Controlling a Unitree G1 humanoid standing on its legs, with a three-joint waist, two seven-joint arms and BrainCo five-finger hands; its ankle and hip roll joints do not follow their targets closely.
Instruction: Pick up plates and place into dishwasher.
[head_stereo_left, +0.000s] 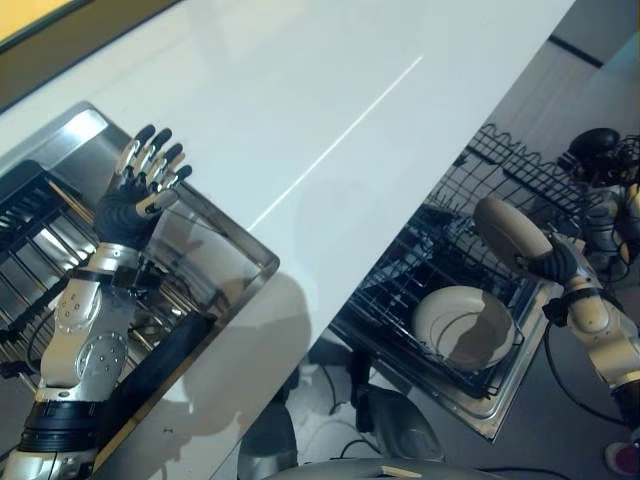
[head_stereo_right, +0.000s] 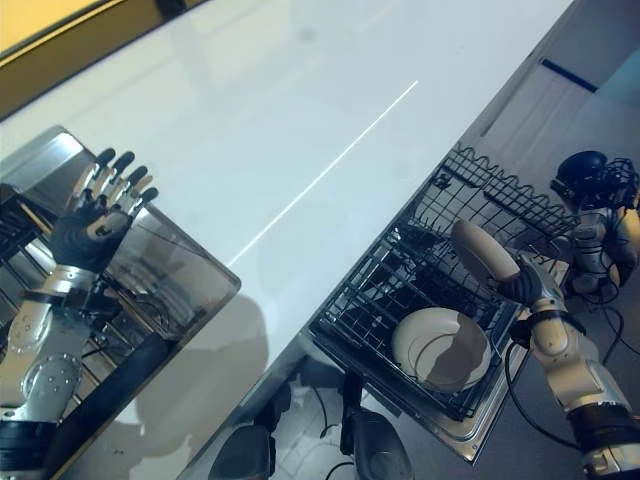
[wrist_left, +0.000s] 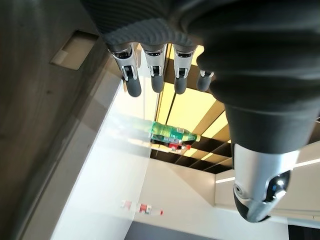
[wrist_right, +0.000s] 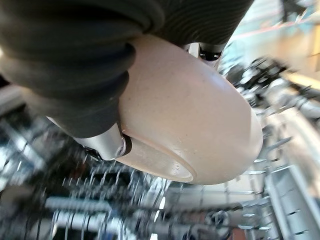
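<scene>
You had the right hand (head_stereo_left: 556, 266) clamped on a beige plate (head_stereo_left: 508, 234) above the dishwasher rack (head_stereo_left: 470, 215) — placing step; next, lower it beside the racked plate (head_stereo_left: 462, 326). Left hand (head_stereo_left: 135, 200) hung fingers-straight, idle.

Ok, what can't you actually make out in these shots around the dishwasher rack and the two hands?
- Right hand: the held plate covers its fingertips in the head views, and also hides them in the right wrist view.
- Dishwasher rack: blurred behind the plate in the right wrist view, so free slots are unclear.
- Second plate: whether it sits between tines is too small to tell.
- Left hand: what lies under it in the sink is unclear.
</scene>
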